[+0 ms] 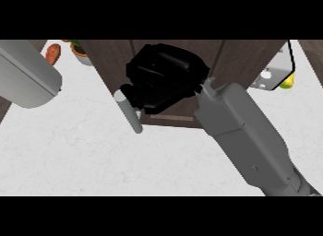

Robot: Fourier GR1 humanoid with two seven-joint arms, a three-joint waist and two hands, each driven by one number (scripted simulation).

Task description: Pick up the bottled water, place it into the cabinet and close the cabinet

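My right hand (165, 76) is a black mass lying against the dark wooden cabinet (242, 57) at the top centre, its grey forearm running in from the lower right. A pale grey bar handle (129, 112) hangs just left of and below the hand, close to it or touching it. The hand covers the middle of the cabinet front. No bottled water shows; I cannot tell whether the hand hides it. Of my left arm only the grey forearm (20, 73) is visible, at the upper left.
The white counter (89, 156) fills the lower half. At the top left lie a red-orange item (53, 53) and a small potted plant (79, 51). A white and yellow object (280, 73) sits at the cabinet's right side.
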